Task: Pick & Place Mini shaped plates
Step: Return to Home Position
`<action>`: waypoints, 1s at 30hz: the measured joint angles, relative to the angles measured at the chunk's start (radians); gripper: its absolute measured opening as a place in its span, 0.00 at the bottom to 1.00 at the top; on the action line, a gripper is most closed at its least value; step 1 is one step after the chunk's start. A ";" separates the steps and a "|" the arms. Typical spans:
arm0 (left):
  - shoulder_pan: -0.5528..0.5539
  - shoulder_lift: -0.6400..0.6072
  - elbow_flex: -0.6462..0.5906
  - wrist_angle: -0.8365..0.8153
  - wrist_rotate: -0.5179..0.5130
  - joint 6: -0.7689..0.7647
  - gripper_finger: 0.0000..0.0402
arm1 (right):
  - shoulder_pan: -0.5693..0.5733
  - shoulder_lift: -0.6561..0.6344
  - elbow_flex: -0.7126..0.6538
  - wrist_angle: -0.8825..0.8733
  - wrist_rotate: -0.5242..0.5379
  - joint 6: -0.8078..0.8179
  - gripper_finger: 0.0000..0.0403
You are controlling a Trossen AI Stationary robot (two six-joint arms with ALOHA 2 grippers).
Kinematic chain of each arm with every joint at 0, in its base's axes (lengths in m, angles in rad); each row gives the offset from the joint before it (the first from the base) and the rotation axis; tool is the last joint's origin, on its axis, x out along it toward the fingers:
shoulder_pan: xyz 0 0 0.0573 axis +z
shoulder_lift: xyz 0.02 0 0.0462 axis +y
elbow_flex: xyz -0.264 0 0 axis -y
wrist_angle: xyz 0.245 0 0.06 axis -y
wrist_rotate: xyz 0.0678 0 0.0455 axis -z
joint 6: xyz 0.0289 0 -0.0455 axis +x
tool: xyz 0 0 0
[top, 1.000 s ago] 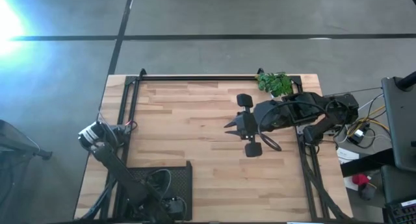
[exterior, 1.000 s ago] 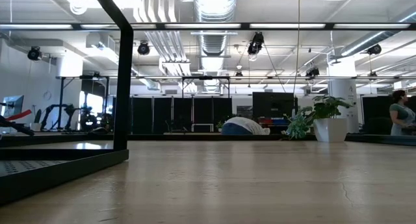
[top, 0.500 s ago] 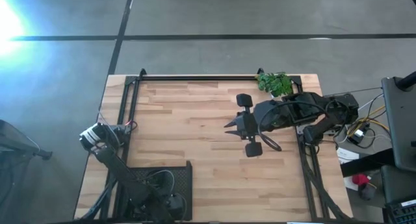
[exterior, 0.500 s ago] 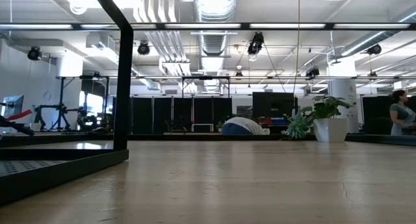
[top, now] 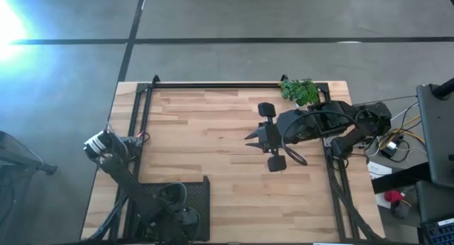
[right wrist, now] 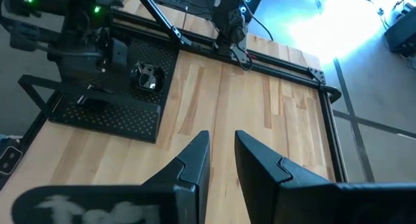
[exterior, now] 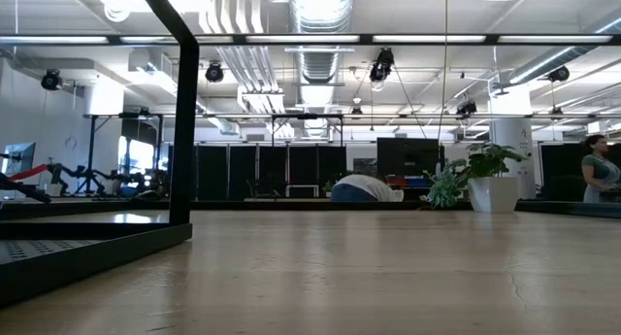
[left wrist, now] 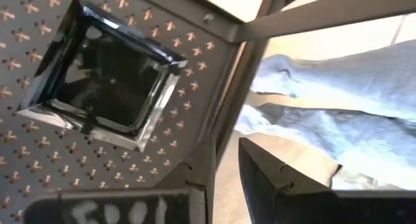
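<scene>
A square mini plate lies flat in the black mesh tray at the worktop's near left corner, directly ahead of the left gripper, jaws slightly apart, empty; the right gripper hovers mid-worktop, well apart, jaws narrowly apart.

Wooden table carries black mesh tray (near-left corner) and green plant (far-right edge).

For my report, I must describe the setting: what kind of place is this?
Probably a robotics lab in a large open hall: a pale wooden table, exposed silver ceiling ducts, and black equipment stands behind.
</scene>
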 joint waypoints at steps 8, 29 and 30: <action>0.000 -0.093 0.000 -0.009 -0.021 0.010 0.15 | 0.000 0.000 0.000 0.000 0.000 -0.003 0.17; 0.003 -0.615 -0.019 -0.268 -0.823 0.605 0.01 | 0.003 -0.109 -0.011 0.006 -0.001 0.068 0.02; 0.003 -0.646 -0.027 -0.265 -0.844 0.642 0.00 | 0.003 -0.116 -0.016 0.005 -0.001 0.076 0.02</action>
